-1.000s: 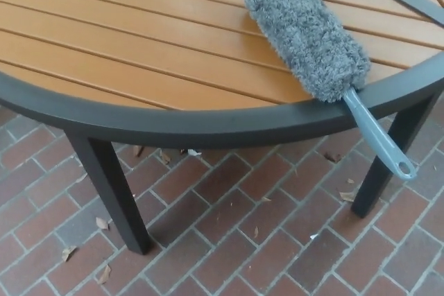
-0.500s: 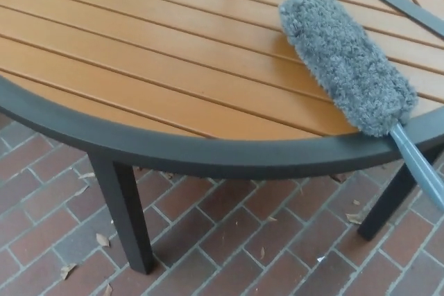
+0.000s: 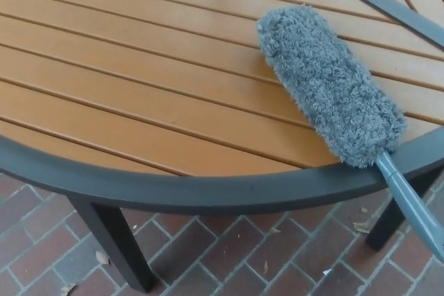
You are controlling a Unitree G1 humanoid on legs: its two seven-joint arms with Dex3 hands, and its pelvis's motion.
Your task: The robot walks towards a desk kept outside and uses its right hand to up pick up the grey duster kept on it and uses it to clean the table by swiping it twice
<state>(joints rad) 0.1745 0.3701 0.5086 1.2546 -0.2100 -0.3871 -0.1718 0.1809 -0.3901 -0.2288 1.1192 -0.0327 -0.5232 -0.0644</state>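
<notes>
Neither of the robot's hands is anywhere in the shot, so I can't tell what the fingers are doing, whether released, clenched or grasping anything. Nothing is touching the duster.

Going left to right, using the duster as the landmark: far to its left and below, a dark metal leg (image 3: 114,247) of the counter stands on the red brick paving (image 3: 229,254), with a few dry leaves (image 3: 102,258) scattered around it. The counter (image 3: 139,74) itself is a round-edged one with orange-brown wooden slats running left of the duster and under it, framed by a dark grey curved rim (image 3: 173,188) that sweeps along below the duster's fluffy end.

The grey duster (image 3: 326,84) lies flat on the slats toward the right side, angled diagonally, fuzzy head pointing up-left. Its blue-grey plastic handle (image 3: 409,206) crosses over the rim and sticks out past the edge down-right, hanging over the bricks and running out of the picture. Up-right of the duster, a dark crossbar (image 3: 381,1) cuts diagonally across the slats. A second leg (image 3: 395,213) shows just behind the handle.

No brands, labels or writing that I can make out anywhere.
</notes>
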